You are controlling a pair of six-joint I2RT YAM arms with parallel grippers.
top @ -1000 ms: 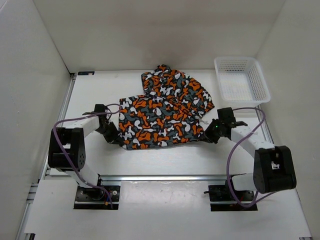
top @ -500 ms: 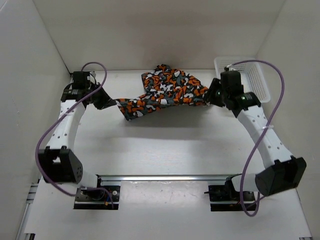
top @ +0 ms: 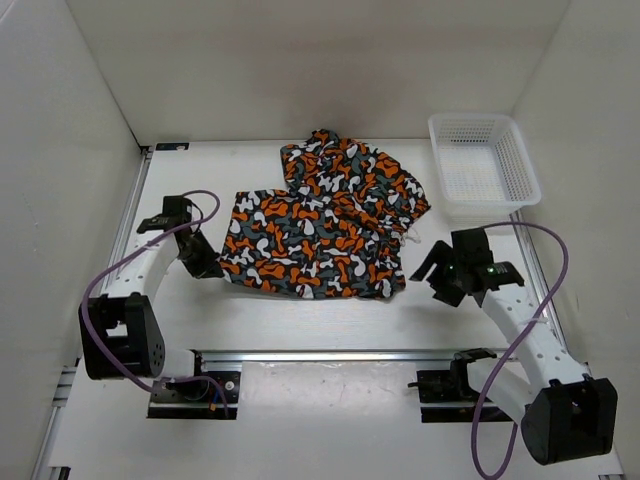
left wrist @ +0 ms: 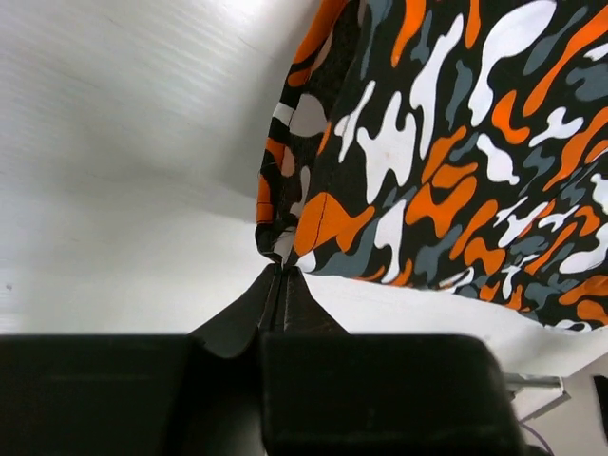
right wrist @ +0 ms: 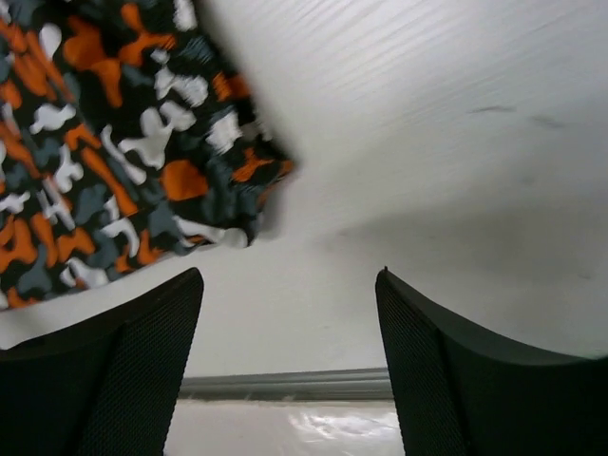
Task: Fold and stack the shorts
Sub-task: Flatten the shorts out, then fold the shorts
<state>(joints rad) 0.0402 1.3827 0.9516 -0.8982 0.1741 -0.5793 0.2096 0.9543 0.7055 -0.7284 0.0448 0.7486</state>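
Shorts (top: 315, 235): spread mid-table (top: 300, 322); left corner clamped in left gripper (left wrist: 282, 273); right gripper (right wrist: 288, 277) apart, holding nothing, near right hem.

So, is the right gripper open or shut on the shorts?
Open: right gripper has its jaws wide apart over the table, beside the shorts, not touching them.

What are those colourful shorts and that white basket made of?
The shorts: soft printed cloth, matte; they lie limp and creased on the table. The basket: probably moulded plastic, faintly glossy; its walls are a stiff open mesh.
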